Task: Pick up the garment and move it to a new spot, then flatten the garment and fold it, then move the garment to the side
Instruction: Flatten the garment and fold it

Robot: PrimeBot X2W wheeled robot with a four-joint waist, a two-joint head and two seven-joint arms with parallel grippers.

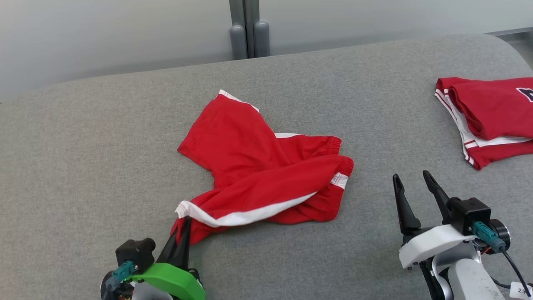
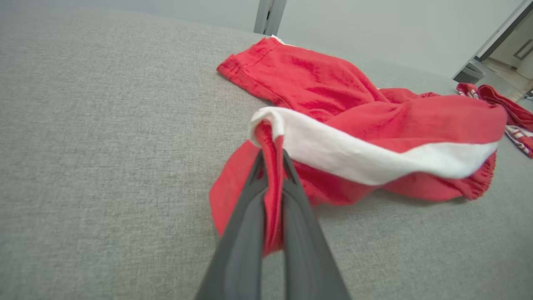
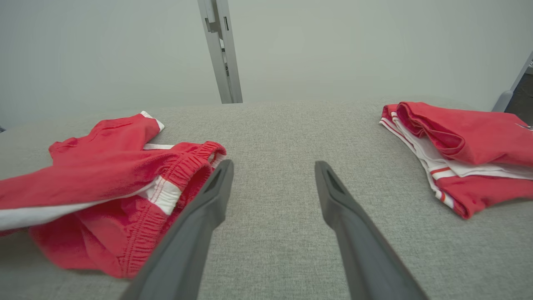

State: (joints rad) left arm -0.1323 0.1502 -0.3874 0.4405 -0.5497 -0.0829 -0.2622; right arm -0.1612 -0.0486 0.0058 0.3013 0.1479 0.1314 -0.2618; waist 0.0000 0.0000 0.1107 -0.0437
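Clamping the left pincer (image 2: 272, 155) tight on a thin pinch of red cloth at the near leg hem of the shorts (image 1: 250, 162); holding the right pincer (image 1: 411, 175) spread wide and empty, just beside the elastic waistband, low over the grey surface (image 1: 83, 166); finding the shorts crumpled and twisted near the middle of that surface, white side stripe uppermost.

To do the pick-up well: lift slowly and straight up, to keep so small a pinch from slipping; bring the right pincer across to the waistband and close on it before carrying, to share the weight and stop the twist from tightening; carry low and set down on bare grey, well apart from the folded pile (image 1: 495, 108) at the far right, to avoid mixing the two.

Counting: two pincers, one shut on cloth and one apart; one loose pair of shorts; one folded red-and-white pile, number of pieces within impossible to tell; one surface.
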